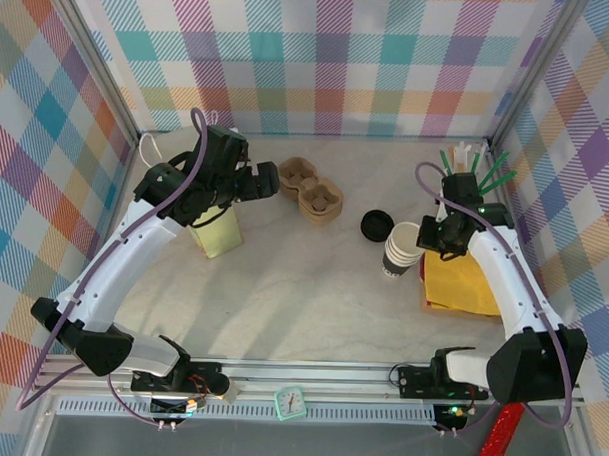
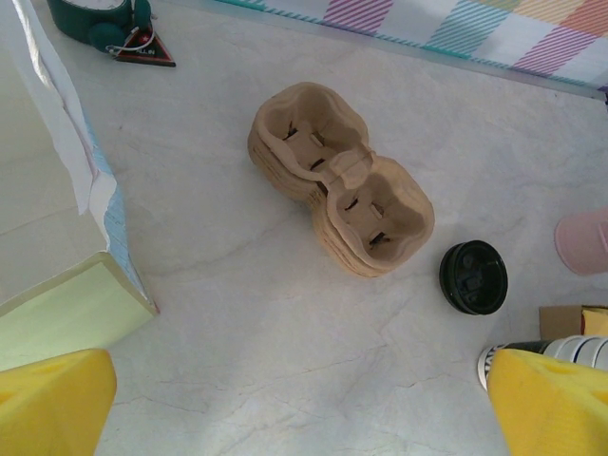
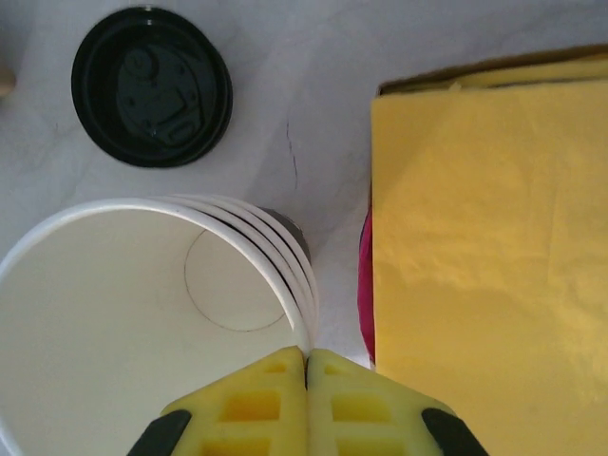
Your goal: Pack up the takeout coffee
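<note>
Left tool [image 2: 299, 408] is open, well apart from the cup stack [image 3: 142, 313]. Right tool [image 3: 306, 375] is closed on its rim. Black lid lies just beside the stack.

Pulp carrier [image 2: 340, 179] ctr frame, black lid [image 2: 473, 276] just rt of it. L gripper [image 2: 302, 407] gaping wide, yellow fingertips [image 2: 52, 404] at btm corners.

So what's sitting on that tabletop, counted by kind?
Paper bag: 1
Cardboard cup holder stack: 1
Black lid: 1
Paper cup stack: 1
Pink cup of sticks: 1
Yellow paper pile: 1
Teal gadget: 1
Total: 7
</note>
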Robot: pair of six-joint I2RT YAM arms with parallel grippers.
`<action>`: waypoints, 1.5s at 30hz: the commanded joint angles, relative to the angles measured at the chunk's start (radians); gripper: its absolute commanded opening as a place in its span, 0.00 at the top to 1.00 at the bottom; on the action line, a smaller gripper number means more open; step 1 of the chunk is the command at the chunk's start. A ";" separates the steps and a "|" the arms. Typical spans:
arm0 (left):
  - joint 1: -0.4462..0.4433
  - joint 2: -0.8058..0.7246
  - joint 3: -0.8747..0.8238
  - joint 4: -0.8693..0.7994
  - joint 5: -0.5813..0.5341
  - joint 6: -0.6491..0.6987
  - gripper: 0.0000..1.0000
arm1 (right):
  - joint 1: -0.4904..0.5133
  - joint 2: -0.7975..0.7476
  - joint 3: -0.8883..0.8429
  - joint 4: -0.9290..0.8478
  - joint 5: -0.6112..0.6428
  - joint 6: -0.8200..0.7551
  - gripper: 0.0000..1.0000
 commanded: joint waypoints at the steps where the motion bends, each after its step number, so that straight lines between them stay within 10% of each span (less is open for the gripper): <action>1: -0.012 0.000 0.032 -0.018 -0.027 0.011 0.00 | -0.033 0.046 0.057 0.068 -0.006 -0.009 1.00; 45: -0.012 0.001 0.040 -0.030 -0.064 0.033 0.00 | -0.177 0.418 0.426 0.172 -0.177 0.032 1.00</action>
